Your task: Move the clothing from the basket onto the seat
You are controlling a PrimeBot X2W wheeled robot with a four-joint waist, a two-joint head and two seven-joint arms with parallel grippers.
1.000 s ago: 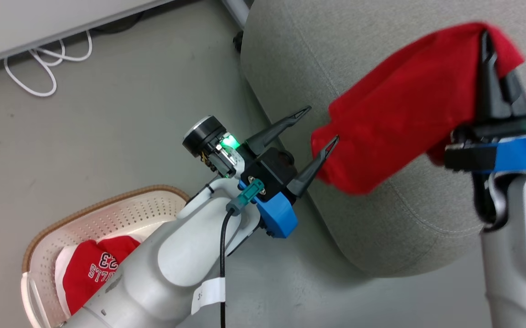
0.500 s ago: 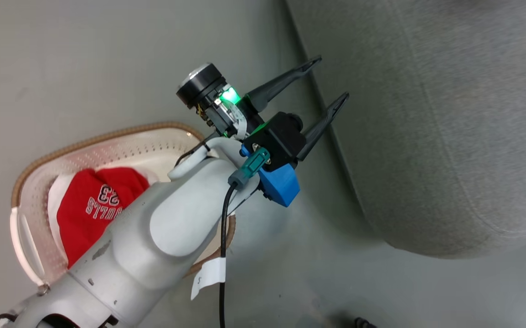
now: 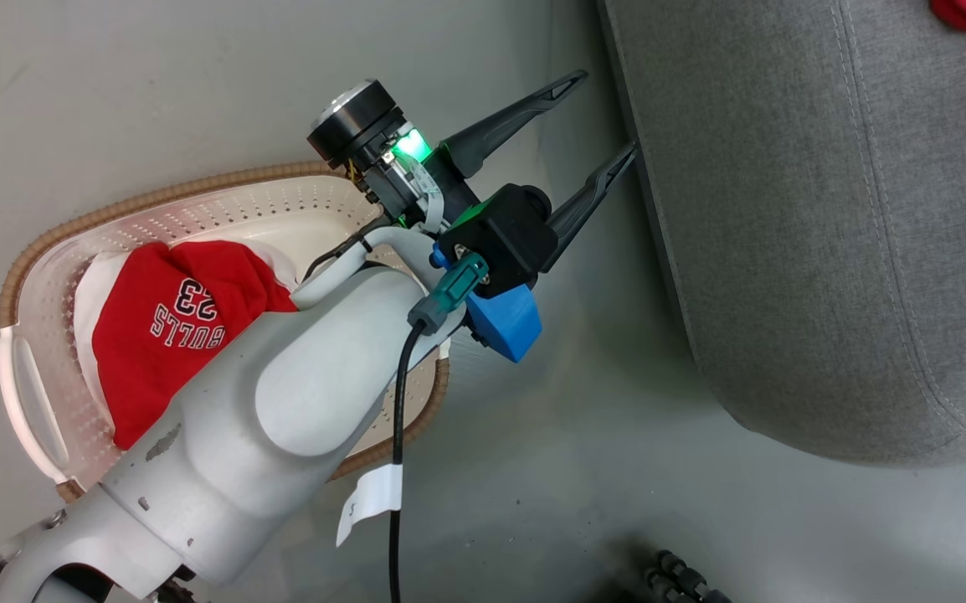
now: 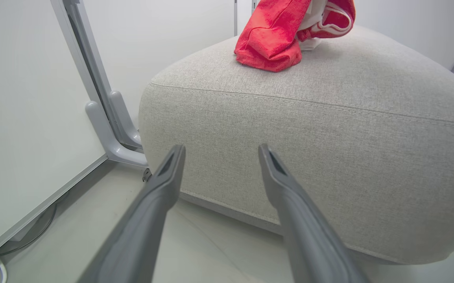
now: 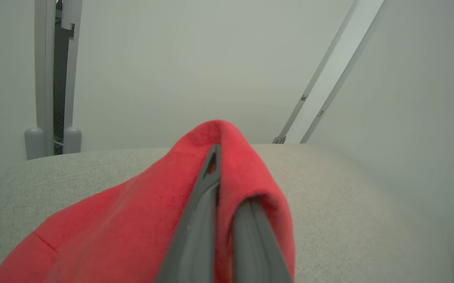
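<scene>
Bare floor [image 3: 583,435] lies open between the basket [image 3: 198,186] and the seat [image 3: 826,218]; the seat's side wall blocks the left gripper [image 3: 607,112], perhaps touching.

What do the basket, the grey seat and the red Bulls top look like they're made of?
The basket looks like cream moulded plastic, smooth, with rows of punched holes; its brown rim looks woven, possibly imitation. The seat: matte grey woven upholstery, visible weave and stitched seams. The red Bulls top: soft, matte fabric, likely a sports knit; it lies crumpled, with white lettering.
</scene>
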